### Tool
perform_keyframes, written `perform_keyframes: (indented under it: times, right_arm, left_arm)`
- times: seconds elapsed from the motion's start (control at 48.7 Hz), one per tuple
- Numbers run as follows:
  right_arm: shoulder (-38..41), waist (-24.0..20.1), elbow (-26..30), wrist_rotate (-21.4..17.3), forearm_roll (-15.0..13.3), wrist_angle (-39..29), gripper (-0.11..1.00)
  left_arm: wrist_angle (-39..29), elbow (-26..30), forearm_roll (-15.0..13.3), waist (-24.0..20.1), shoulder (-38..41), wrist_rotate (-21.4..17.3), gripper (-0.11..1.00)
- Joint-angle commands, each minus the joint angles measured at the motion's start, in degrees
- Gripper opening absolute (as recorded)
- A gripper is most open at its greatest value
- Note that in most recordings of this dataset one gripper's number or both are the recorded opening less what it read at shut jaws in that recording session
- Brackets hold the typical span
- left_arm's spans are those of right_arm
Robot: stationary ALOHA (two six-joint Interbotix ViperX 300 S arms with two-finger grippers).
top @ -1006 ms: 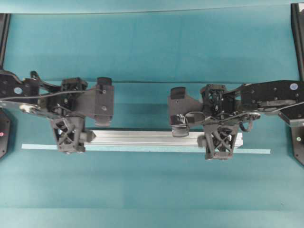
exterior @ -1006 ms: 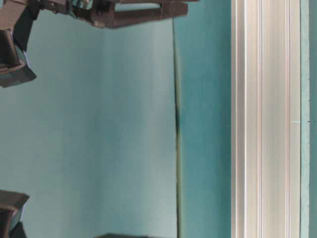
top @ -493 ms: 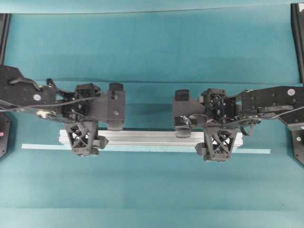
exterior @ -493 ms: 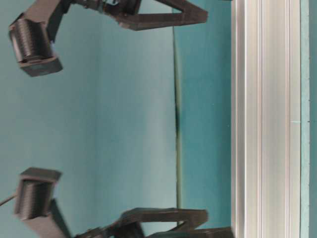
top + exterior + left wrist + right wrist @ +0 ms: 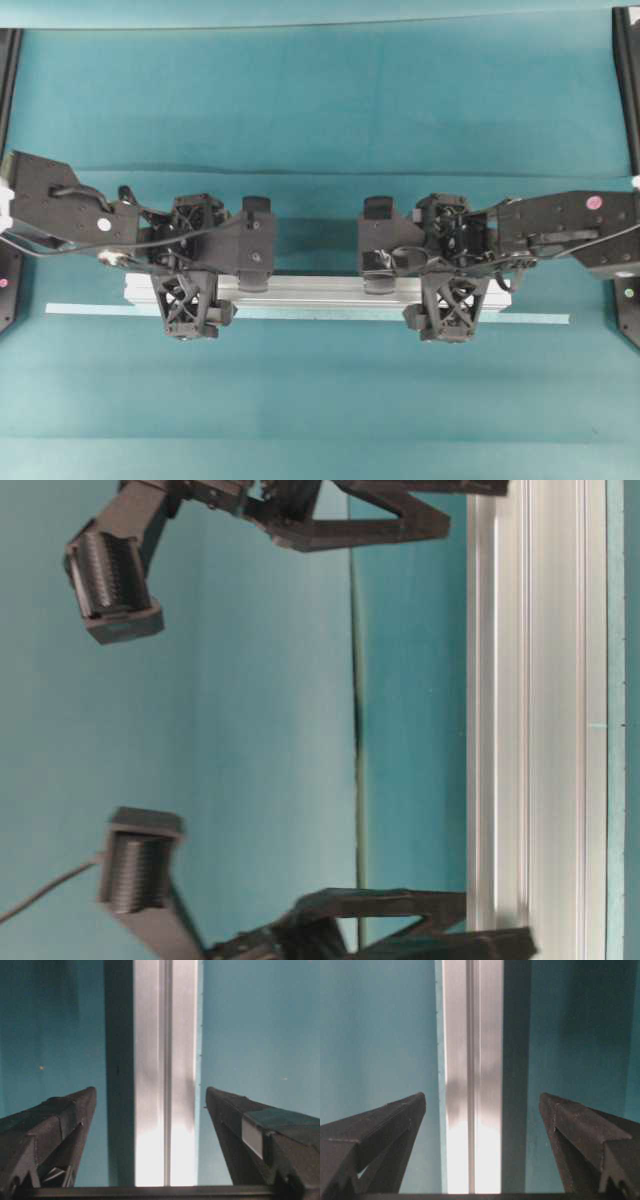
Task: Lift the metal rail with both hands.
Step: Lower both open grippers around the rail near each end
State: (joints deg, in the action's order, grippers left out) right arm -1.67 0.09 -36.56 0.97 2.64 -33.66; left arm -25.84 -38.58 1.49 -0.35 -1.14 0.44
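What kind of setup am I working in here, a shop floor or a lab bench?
Most likely a lab test bench: a plain teal tabletop with a teal backdrop, black frame posts at the edges, and only the metal rail and a thin pale-green strip laid out.

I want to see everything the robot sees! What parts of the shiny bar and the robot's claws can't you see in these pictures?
- Overhead view: the left end effector and right end effector cover stretches of the metal rail.
- Table-level view: the rail's ends are cut off by the top and bottom edges.
- Wrist views: the frame's lower edge cuts off the fingers; whether they touch the rail's sides cannot be told.
- The pale-green strip runs partly hidden under the rail.
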Motion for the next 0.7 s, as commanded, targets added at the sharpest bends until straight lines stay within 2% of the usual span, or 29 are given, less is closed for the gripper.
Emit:
perform_keyframes:
  times: [0.0,0.37,0.678]
  right_arm:
    - [1.3,-0.4,-0.8,-0.4,-0.1,2.4,0.96]
    - [4.7,-1.0,-2.5,-0.2,-0.2,6.8,0.96]
    - [6.1,-1.0,-2.5,-0.2,-0.1,7.3,0.96]
  left_arm:
    - [2.1,-0.1,0.0,0.0,0.7,-0.1,0.95]
    - [5.7,-0.4,0.1,-0.3,5.1,-0.4,0.95]
    - [6.5,-0.4,0.1,-0.4,5.6,0.0,0.94]
